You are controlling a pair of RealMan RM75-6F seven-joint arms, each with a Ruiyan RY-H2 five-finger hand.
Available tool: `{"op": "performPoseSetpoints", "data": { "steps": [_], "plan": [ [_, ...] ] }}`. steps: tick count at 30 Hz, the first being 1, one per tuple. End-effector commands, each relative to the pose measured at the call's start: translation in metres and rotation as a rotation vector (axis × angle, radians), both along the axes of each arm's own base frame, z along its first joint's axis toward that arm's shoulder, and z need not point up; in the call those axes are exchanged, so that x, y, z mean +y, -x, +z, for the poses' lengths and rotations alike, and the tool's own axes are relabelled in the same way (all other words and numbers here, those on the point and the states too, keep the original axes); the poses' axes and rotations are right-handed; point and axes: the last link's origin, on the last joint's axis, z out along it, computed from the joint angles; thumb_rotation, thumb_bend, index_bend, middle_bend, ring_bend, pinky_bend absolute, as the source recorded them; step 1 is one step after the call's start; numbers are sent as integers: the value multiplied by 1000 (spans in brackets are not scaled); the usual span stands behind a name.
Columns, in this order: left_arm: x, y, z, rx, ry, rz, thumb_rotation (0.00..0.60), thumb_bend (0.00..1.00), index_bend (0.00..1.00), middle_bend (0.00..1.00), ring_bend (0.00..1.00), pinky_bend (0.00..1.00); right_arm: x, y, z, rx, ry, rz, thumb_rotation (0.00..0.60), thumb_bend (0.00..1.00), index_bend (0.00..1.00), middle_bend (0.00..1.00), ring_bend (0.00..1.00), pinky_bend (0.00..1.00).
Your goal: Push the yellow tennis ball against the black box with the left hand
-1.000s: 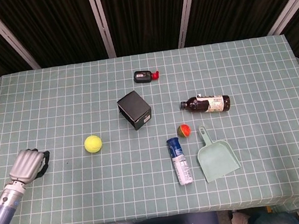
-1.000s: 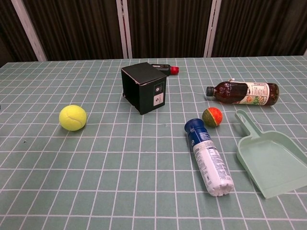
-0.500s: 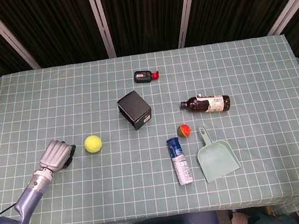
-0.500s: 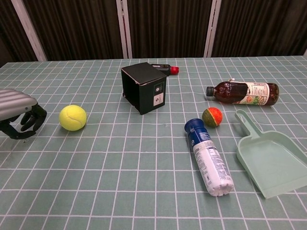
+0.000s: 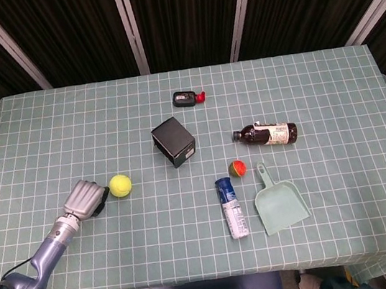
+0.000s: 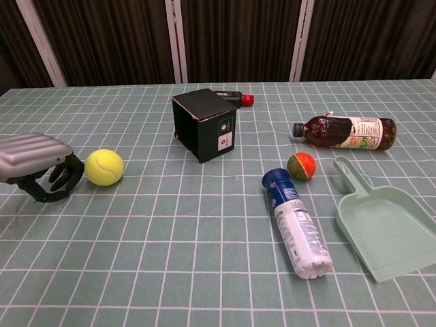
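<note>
The left arm enters from the lower-left corner of the head view and runs diagonally up toward the centre of the surface (image 5: 45, 130), which is covered by a green checked cloth. The left hand (image 5: 85, 198) sits low over the cloth, back facing up, with its fingers (image 6: 61, 176) curled inward and downward and nothing held in them. The yellow tennis ball (image 5: 119, 185) lies on the cloth just beside the fingertip side of this hand; in the chest view the dark fingers appear at the ball's edge, but actual contact cannot be confirmed. The black box (image 5: 174, 141) stands well apart from the ball, further from the robot and on the side of the ball opposite the hand, with one corner turned toward the robot and a white label on one near face. The ball does not touch the box. Of the right hand, only a dark fragment shows at the lower-right edge of the head view; its finger state cannot be determined. A blue-capped white spray can (image 5: 231, 207) and a pale green dustpan (image 5: 281, 206) lie on the right portion of the cloth.
</note>
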Motion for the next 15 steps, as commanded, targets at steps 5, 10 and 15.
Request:
{"op": "performPoseSetpoints", "data": {
  "steps": [5, 10, 15],
  "plan": [
    [8, -8, -9, -52, 16, 5, 600, 403, 572, 586, 523, 589, -4, 2, -1, 4, -3, -10, 600, 131, 0, 0, 0, 0],
    [11, -9, -12, -52, 15, -4, 600, 403, 556, 559, 520, 589, -4, 2, 0, 0, 1, -11, 600, 132, 0, 0, 0, 0],
    [14, -12, -17, -68, 14, -1, 600, 402, 503, 503, 519, 589, -1, 1, -1, 3, 0, -9, 600, 132, 0, 0, 0, 0]
  ]
}}
